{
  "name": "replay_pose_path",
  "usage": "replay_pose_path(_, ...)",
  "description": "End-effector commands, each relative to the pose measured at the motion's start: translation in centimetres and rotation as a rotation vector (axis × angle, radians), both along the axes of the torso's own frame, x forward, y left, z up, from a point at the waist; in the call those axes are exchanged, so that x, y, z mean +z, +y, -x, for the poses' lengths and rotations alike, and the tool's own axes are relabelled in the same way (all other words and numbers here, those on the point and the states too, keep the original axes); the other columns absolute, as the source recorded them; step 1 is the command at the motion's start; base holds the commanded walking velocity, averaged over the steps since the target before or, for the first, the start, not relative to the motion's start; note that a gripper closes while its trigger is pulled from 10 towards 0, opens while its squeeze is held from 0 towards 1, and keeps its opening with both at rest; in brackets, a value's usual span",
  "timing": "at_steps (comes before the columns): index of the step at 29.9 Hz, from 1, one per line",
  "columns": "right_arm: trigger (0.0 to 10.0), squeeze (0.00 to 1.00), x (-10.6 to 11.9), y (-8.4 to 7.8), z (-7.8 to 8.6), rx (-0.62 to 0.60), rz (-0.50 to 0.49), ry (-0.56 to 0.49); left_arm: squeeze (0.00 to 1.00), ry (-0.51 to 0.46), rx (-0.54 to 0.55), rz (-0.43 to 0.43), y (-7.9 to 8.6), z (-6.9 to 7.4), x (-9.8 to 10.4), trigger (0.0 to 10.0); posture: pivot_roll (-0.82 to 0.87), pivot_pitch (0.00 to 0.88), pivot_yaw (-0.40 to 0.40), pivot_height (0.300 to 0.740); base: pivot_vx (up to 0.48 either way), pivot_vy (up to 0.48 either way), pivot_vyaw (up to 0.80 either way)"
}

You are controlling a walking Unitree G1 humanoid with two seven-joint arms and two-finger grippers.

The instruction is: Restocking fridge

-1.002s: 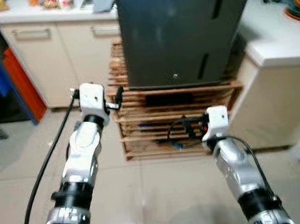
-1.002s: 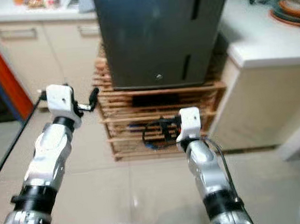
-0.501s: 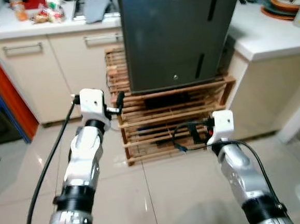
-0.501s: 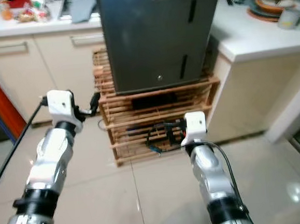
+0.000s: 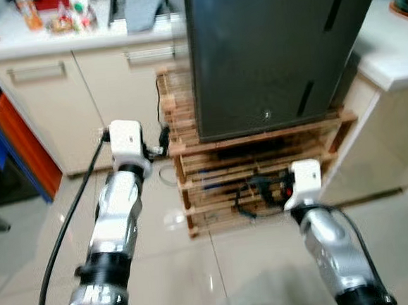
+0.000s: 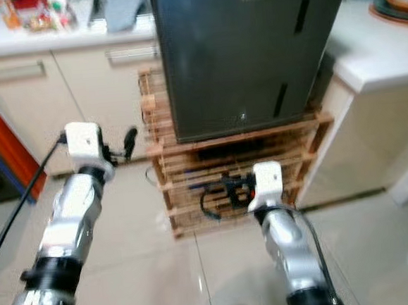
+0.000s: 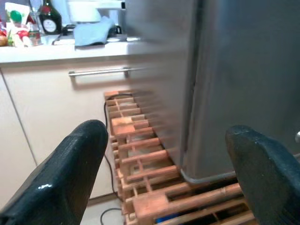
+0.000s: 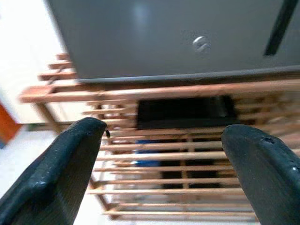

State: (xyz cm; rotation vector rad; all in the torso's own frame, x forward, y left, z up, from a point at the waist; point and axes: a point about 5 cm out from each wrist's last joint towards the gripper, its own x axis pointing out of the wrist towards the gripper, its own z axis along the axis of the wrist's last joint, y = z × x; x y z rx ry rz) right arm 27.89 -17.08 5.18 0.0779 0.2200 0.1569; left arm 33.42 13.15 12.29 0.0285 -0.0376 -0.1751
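On a slatted wooden rack (image 5: 263,183) between the cream cabinets (image 5: 80,106) and a white counter (image 5: 394,53) stands the dark grey mini fridge (image 5: 273,48) — door shut, its front facing the robot, its long axis upright.

The left gripper (image 7: 164,173) is spread wide and empty, raised near the fridge's left front corner, just beside the rack's edge. The right gripper (image 8: 164,164) is likewise wide apart and empty, held lower, level with the rack's shelves beneath the fridge.

The step in hand looks like the approach to opening the door. To do it well, the robot should close the gap squarely and lift a gripper to one of the slanted dark recesses (image 5: 334,11) on the door — these appear to be the handholds — since both grippers now sit at or below the door's bottom edge. No goods to stock are held; bottles and packets (image 5: 59,12) lie on the worktop at the left.
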Motion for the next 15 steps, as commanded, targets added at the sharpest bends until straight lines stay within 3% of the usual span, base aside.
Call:
replay_pose_path(1, 10.0, 0.00, 1.0, 0.7, -0.7, 0.015, -0.013, -0.037, 0.00, -0.019, 0.047, -0.016, 1.5, -0.1, 0.4, 10.0, -0.10, 0.000, 0.001, 0.736, 0.458, 0.000, 0.00)
replay_pose_path(5, 10.0, 0.00, 1.3, 0.7, -0.9, 0.020, -0.005, -0.046, 0.00, -0.025, 0.062, 0.000, 1.8, -0.1, 0.4, 10.0, -0.09, 0.000, -0.005, 0.736, 0.458, 0.000, 0.00)
replay_pose_path(8, 10.0, 0.00, 1.6, 0.6, -1.1, 0.013, 0.002, -0.058, 0.00, -0.061, 0.020, 0.055, 1.2, 0.3, 1.0, 10.0, -0.09, 0.000, -0.007, 0.736, 0.110, 0.436, 0.00)
replay_pose_path(15, 10.0, 0.00, 1.7, 0.3, -1.2, -0.013, -0.002, -0.071, 0.00, -0.076, -0.009, 0.059, 0.8, 0.2, 1.3, 10.0, -0.09, 0.000, -0.002, 0.736, 0.000, 0.480, -0.75)
